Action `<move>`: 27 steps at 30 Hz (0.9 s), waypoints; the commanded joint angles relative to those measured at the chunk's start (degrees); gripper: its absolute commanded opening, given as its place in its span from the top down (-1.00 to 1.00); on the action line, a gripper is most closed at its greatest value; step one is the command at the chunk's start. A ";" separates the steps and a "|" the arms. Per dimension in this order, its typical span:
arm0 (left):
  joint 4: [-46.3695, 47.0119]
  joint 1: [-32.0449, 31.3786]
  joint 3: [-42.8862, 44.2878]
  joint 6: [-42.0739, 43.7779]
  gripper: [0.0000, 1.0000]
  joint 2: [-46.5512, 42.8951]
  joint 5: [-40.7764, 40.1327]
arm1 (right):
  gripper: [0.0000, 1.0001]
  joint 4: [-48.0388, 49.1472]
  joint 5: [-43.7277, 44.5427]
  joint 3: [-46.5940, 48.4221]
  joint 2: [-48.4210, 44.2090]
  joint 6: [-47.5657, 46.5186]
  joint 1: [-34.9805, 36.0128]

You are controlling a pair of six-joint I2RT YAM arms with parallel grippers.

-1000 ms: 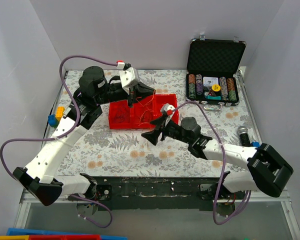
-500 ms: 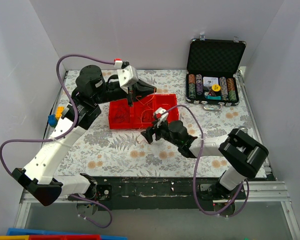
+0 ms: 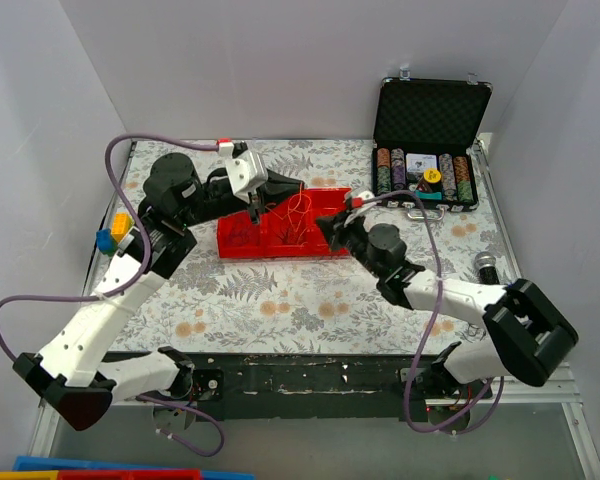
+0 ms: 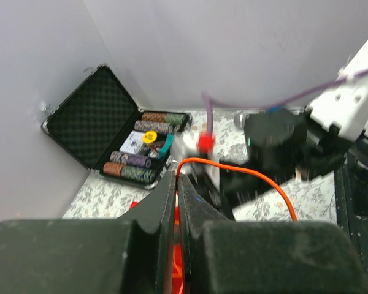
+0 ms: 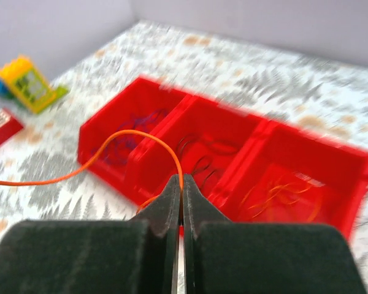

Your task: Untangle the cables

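A thin orange cable [image 4: 245, 171] runs between my two grippers over the red tray [image 3: 238, 248]. My left gripper [image 4: 176, 179] is shut on one part of it, above the tray's back edge [image 3: 292, 188]. My right gripper [image 5: 181, 181] is shut on another part, at the tray's right end [image 3: 325, 225]. From the right jaws the orange cable [image 5: 129, 136] arcs away to the left. More cables lie in the tray [image 5: 110, 165]: purple strands [image 5: 132, 122] in the left compartment, dark loops [image 5: 202, 160] in the middle one, orange strands [image 5: 282, 196] in the right one.
An open black case of poker chips [image 3: 427, 170] stands at the back right. Yellow and blue toy blocks [image 3: 115, 230] sit at the left edge, with a red brick [image 5: 1, 128] near them. A dark microphone-like object [image 3: 488, 265] lies at the right edge.
My right arm swung from the tray's front to its right end and its jaws closed on the orange cable. The left arm drew back a little to the left, still gripping.
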 commanded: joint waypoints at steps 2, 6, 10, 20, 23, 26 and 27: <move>6.69 -0.41 -9.09 1.43 1.00 -2.37 -8.23 | 0.97 -5.17 -0.63 4.56 -5.16 1.65 -6.72; 7.83 -0.41 -11.82 1.25 1.00 0.44 -10.00 | 0.97 -7.12 -3.26 7.29 -3.68 3.31 -11.03; 8.89 -0.59 -11.65 0.64 1.00 4.39 -10.26 | 0.97 -5.89 -4.93 8.69 -0.52 5.42 -14.11; 10.91 -1.82 -7.70 0.90 1.00 11.96 -11.32 | 0.97 -4.83 -0.38 12.29 8.45 7.01 -16.05; 11.35 -2.17 -7.34 0.37 1.00 13.71 -12.02 | 0.71 -9.91 2.00 15.28 10.47 7.36 -16.05; 11.35 -2.35 -6.56 -0.16 1.00 15.91 -12.46 | -0.11 -12.65 3.67 14.77 8.55 8.68 -15.96; 11.35 -2.26 -6.29 -0.24 1.00 16.61 -12.46 | -0.29 -13.09 4.54 14.24 7.50 9.20 -16.05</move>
